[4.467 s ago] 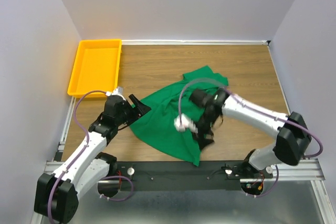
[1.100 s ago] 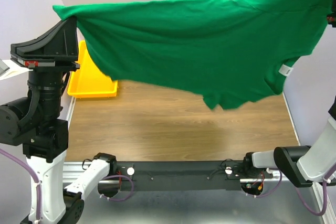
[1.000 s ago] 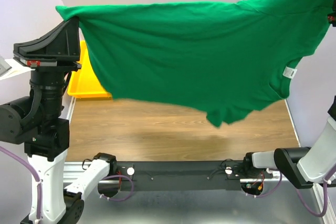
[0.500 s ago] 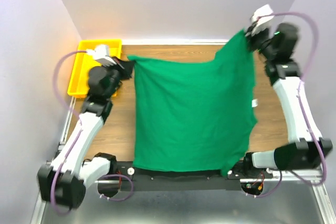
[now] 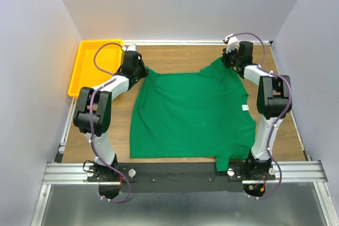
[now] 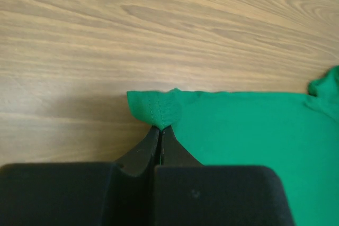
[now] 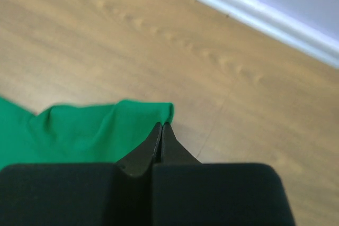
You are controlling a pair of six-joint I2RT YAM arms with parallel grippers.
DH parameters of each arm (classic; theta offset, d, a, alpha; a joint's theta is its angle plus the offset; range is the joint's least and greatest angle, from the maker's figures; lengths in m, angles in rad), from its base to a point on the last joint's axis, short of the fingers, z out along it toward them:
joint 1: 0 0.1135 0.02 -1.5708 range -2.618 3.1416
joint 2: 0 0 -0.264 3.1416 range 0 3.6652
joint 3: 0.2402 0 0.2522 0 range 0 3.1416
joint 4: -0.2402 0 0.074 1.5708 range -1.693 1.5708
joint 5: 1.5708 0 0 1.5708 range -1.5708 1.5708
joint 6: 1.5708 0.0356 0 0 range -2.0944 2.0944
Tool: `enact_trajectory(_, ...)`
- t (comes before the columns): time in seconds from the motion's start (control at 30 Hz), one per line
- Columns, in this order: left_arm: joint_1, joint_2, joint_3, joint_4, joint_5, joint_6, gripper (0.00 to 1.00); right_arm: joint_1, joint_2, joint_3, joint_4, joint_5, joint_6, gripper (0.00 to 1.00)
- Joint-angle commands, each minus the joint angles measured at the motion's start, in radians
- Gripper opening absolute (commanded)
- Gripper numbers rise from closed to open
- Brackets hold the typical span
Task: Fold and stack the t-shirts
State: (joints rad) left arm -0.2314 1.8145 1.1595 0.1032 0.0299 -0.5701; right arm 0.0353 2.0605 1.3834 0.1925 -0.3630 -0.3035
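Note:
The green t-shirt (image 5: 190,112) lies spread flat over the middle of the wooden table, with its white label (image 5: 245,108) near its right edge. At the shirt's far left corner, my left gripper (image 5: 142,70) is low over the table. In the left wrist view the left gripper (image 6: 160,127) is shut on a bunched hem corner of the t-shirt (image 6: 238,125). My right gripper (image 5: 229,60) is at the far right corner. The right wrist view shows the right gripper (image 7: 161,125) shut on the edge of the t-shirt (image 7: 90,128).
A yellow tray (image 5: 85,72) sits at the far left of the table, just left of the left arm. A white rail (image 7: 254,11) and the back wall run close behind the right gripper. The shirt's near right corner (image 5: 222,163) hangs over the table's front edge.
Both arms have come down and reached far forward. The shirt, held up and stretched half a second ago, now lies flat on the table. Both grippers stay shut on its corners.

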Motion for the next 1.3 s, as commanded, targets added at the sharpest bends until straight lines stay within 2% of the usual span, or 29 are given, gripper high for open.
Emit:
enact_trajectory(0.0, 0.001, 0.054, 0.101, -0.097, -0.119, 0.029, 0.0, -0.005, 0.084, 0.161, 0.074, 0.035, 0.033, 0.01)
enact_trajectory(0.2, 0.009, 0.137, 0.216, -0.134, -0.163, 0.039, 0.0, -0.006, 0.154, 0.255, 0.074, 0.053, 0.073, 0.01)
enact_trajectory(0.57, 0.035, 0.236, 0.43, -0.164, -0.142, 0.069, 0.0, -0.029, 0.162, 0.359, 0.047, 0.035, 0.107, 0.01)
enact_trajectory(0.77, 0.056, 0.221, 0.422, -0.165, -0.113, 0.101, 0.0, -0.064, 0.08, 0.315, 0.03, -0.007, 0.136, 0.01)
enact_trajectory(0.97, 0.06, 0.204, 0.37, -0.108, 0.02, 0.151, 0.0, -0.074, -0.028, 0.214, -0.004, -0.137, 0.164, 0.01)
enact_trajectory(1.27, 0.063, 0.152, 0.292, -0.066, 0.039, 0.182, 0.0, -0.074, -0.141, 0.095, -0.048, -0.186, 0.175, 0.01)
